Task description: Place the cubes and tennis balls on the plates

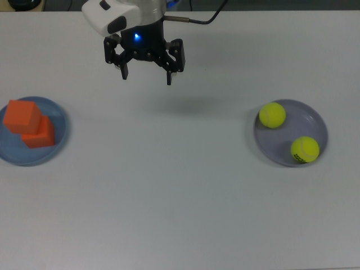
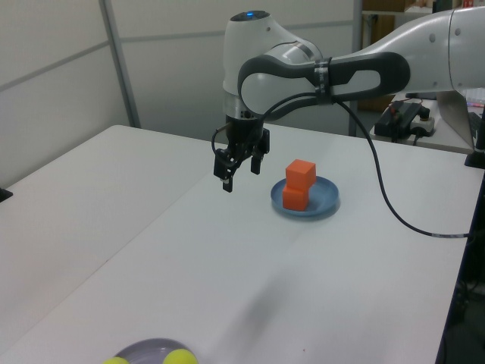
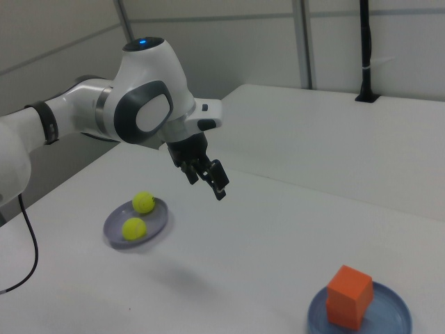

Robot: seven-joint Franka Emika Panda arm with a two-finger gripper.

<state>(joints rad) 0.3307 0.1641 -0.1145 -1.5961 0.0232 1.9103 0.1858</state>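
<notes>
Two orange cubes are stacked, the upper cube [image 1: 22,116] askew on the lower cube [image 1: 40,135], on the light blue plate [image 1: 28,157] at the top view's left. Two tennis balls, one plain [image 1: 272,115] and one with a dark mark [image 1: 305,149], lie on the lavender plate [image 1: 308,120] at the top view's right. My gripper [image 1: 147,77] hangs open and empty above the bare table, between the plates and toward the far edge. In the left view the gripper [image 2: 239,176] is left of the cubes [image 2: 301,173]. In the right view the gripper [image 3: 206,184] hovers well above the tabletop.
The white table [image 1: 180,197] stretches between the two plates. A black cable [image 2: 379,189] trails from the arm across the table's right side in the left view. A dark post [image 3: 366,49] stands at the far table edge in the right view.
</notes>
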